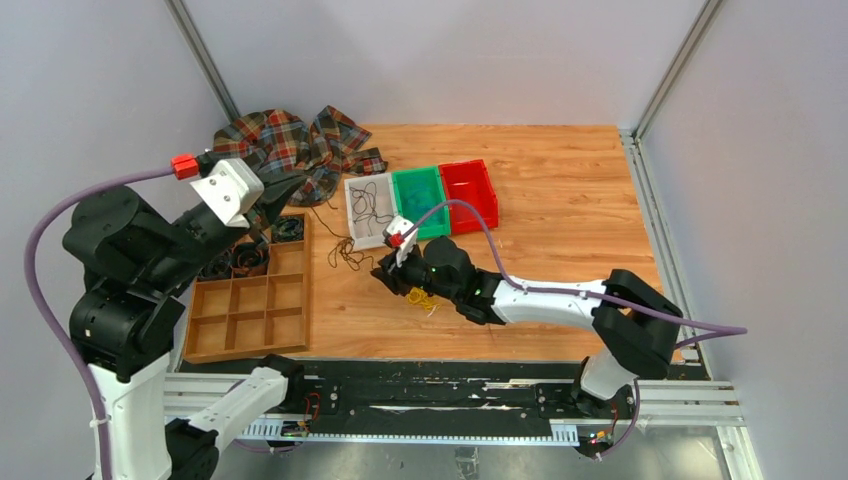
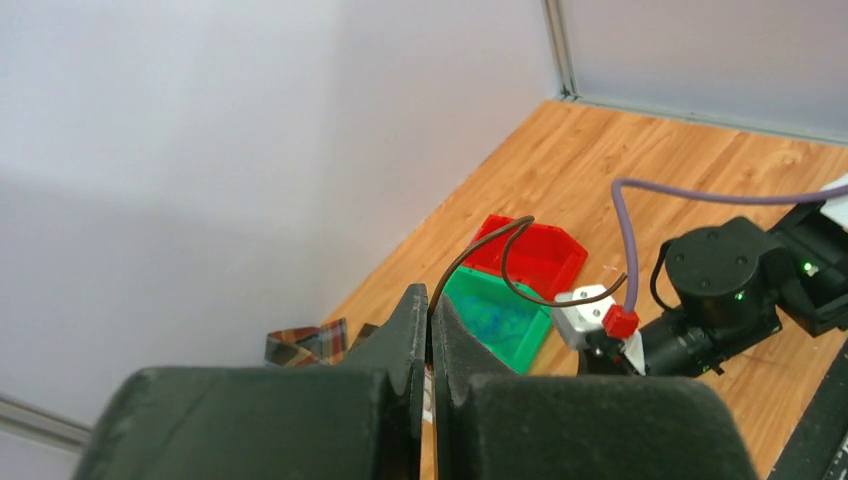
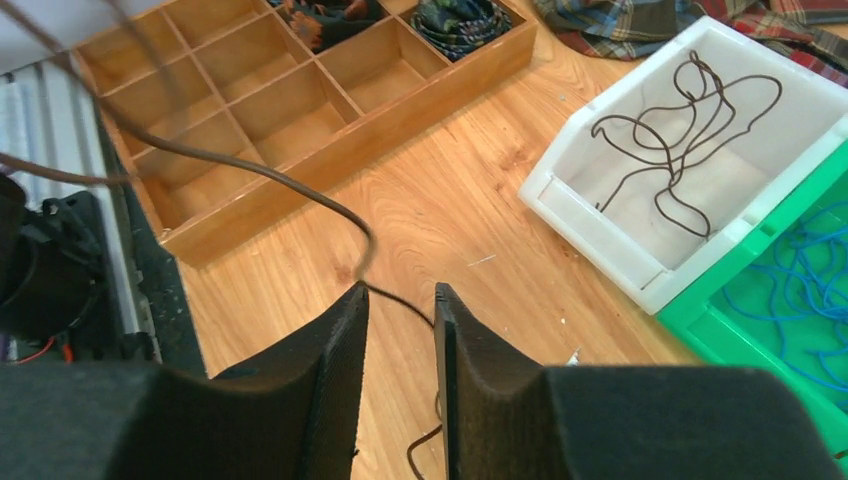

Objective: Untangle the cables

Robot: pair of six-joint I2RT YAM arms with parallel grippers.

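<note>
A thin brown cable (image 1: 345, 250) rises from a loose tangle on the wooden table up to my raised left gripper (image 1: 280, 197). In the left wrist view that gripper (image 2: 432, 312) is shut on the brown cable (image 2: 500, 250), which loops out above the jaws. My right gripper (image 1: 387, 268) is low over the table beside the tangle. Its jaws (image 3: 400, 296) are open, and the brown cable (image 3: 250, 165) crosses just at the fingertips. A yellow cable (image 1: 420, 297) lies under the right arm.
A white bin (image 3: 600, 235) holds a dark cable (image 3: 680, 130), and the green bin (image 3: 760, 310) beside it holds blue cable (image 3: 800, 290). A red bin (image 1: 470, 193) follows. The wooden divider tray (image 1: 250, 300) with dark coiled bundles (image 3: 460, 20) stands left, and a plaid cloth (image 1: 290, 145) lies behind it.
</note>
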